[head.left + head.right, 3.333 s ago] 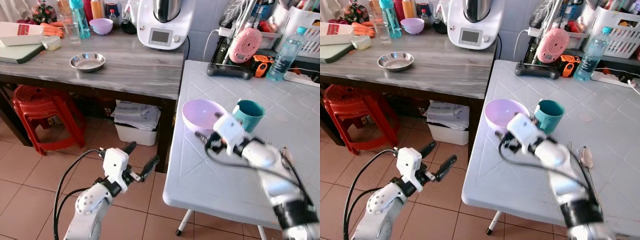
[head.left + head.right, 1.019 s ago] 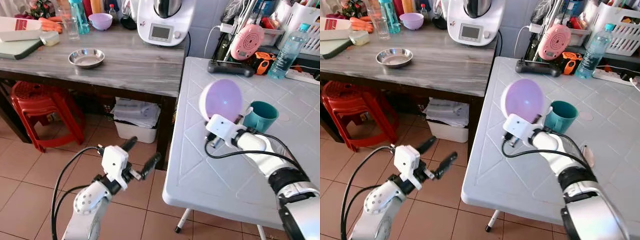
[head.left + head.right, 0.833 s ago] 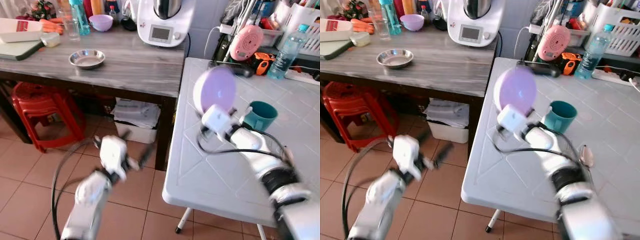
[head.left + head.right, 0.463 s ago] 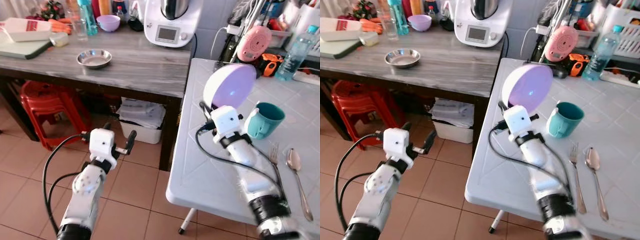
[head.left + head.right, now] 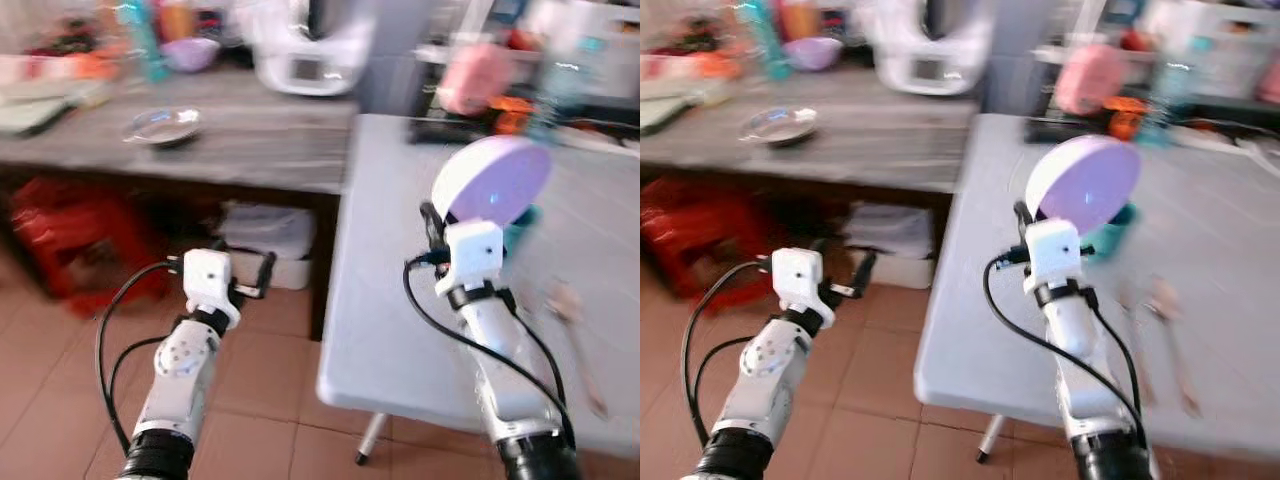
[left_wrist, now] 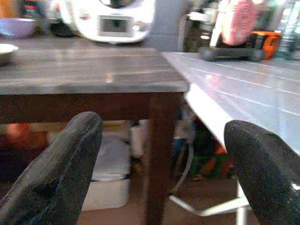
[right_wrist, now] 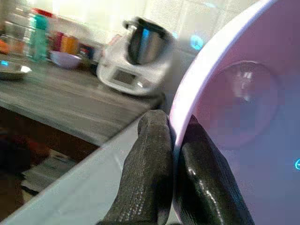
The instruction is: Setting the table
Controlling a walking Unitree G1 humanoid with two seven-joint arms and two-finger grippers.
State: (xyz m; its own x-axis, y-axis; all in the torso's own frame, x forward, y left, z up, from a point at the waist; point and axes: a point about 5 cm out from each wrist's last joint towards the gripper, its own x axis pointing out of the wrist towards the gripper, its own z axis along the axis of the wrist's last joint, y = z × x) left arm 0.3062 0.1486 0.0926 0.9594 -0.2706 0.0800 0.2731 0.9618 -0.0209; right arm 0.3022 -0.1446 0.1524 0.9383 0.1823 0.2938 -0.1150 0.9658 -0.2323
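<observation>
1 lilac bowl, tipped sideways, pinched in right claw.

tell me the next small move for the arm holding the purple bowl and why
Probably lower and level the purple bowl onto the white table near the teal mug. The right gripper pinches its rim, and the bowl is tipped on edge in the air.

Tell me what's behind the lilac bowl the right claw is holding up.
Behind the lilac bowl, pinched by its rim in the right claw, a sliver of the teal mug peeks out on the white table; the rest is covered.
</observation>
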